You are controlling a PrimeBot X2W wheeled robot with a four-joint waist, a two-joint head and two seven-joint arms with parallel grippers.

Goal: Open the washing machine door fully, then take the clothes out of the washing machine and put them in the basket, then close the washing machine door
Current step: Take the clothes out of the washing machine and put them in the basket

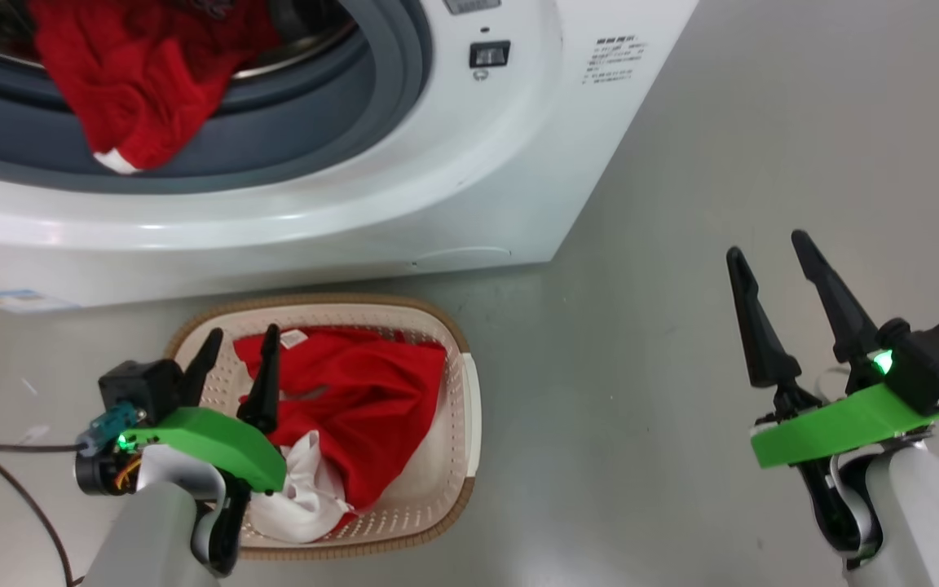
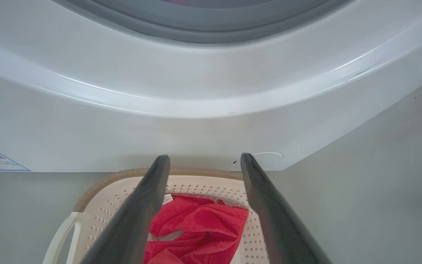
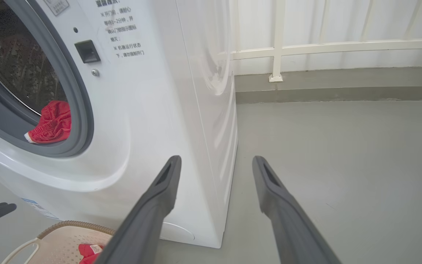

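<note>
Obs: left gripper (image 1: 242, 333) spread wide, holding nothing, over cream perforated plastic basket (image 1: 469, 408) containing red-and-white jersey (image 1: 372, 383). Right gripper (image 1: 767, 244) wide, empty, well to the right. Second red garment (image 1: 143, 81) drapes over white washing machine (image 1: 437, 163) seal.

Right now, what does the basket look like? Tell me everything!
The basket is cream plastic full of little holes, a rounded rectangle with a brown woven-look rim and white side handles. It stands upright on the grey floor, just before the washing machine. Red and white clothes lie crumpled inside.
</note>
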